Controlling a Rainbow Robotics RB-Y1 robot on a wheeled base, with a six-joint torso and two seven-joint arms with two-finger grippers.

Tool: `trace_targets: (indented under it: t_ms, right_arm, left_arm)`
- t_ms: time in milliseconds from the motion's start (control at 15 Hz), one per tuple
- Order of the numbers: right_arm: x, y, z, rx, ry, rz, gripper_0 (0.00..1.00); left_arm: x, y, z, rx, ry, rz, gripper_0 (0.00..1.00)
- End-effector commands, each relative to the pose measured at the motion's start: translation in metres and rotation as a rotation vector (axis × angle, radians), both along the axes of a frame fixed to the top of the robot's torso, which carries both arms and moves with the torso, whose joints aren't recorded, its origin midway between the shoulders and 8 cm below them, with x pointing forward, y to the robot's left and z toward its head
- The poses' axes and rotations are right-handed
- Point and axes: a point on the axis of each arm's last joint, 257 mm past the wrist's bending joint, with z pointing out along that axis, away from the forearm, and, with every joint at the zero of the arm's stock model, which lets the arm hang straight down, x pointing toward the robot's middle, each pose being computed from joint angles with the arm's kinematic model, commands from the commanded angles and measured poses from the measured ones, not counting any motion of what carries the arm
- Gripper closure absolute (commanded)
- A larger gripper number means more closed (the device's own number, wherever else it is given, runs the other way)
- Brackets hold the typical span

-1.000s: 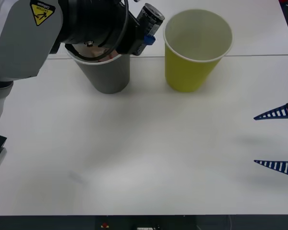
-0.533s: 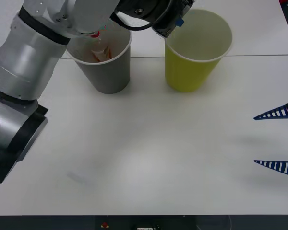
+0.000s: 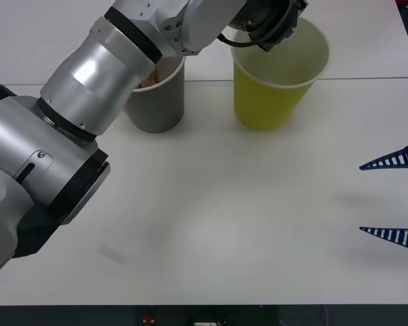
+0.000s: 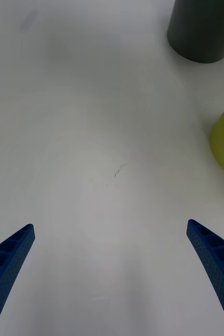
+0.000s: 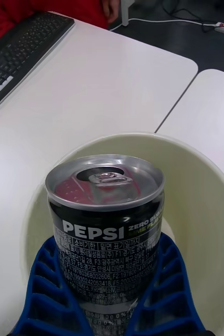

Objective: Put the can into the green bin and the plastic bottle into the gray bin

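While my left arm reached far across the desk [image 3: 211, 224], my left pincer [image 5: 112, 294] was pinching the can [image 5: 105, 220], its blue ribbed fingers [image 5: 167, 294] pressed against both sides of the can's lower body. The can stood upright in my grip, pull-tab top showing, and directly beneath and beyond it lay the pale inside of the green bin [image 5: 195, 199], so the can hung over the bin's open mouth, just above its rim. From the front, the wrist of that arm sat at the back-left edge of the green bin [image 3: 272, 95]. Beside it, toward my own left, stood the gray bin [image 3: 160, 102], partly covered by my forearm, with something reddish visible inside; I could not tell for certain that it was the plastic bottle. My right pincer [image 3: 394, 198] rested low over the desk well to the right of both bins, its fingers spread wide and holding nothing.
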Motion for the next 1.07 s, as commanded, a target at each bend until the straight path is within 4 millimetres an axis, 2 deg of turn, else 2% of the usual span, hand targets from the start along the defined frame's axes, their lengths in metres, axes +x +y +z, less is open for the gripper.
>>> trace_targets:
  t_ms: [67,133,467,600,800,1067]
  right_arm:
    - [0.0,0.0,0.0,0.0,0.0,0.0,0.0]
    - [0.0,0.0,0.0,0.0,0.0,0.0,0.0]
    - [0.0,0.0,0.0,0.0,0.0,0.0,0.0]
    - [0.0,0.0,0.0,0.0,0.0,0.0,0.0]
    - [0.0,0.0,0.0,0.0,0.0,0.0,0.0]
    - [0.0,0.0,0.0,0.0,0.0,0.0,0.0]
  left_arm:
    - [-0.001,-0.002,0.0,0.007,-0.006,-0.007,0.49]
    - [-0.001,-0.002,-0.001,0.012,-0.01,-0.012,0.0]
    - [-0.007,-0.008,-0.001,0.017,-0.007,-0.05,0.0]
    - [-0.006,-0.002,0.002,0.027,-0.023,-0.065,0.0]
    - [-0.014,0.017,0.006,0.008,-0.056,-0.11,0.0]
    - [-0.037,0.058,0.006,-0.009,-0.094,-0.196,0.0]
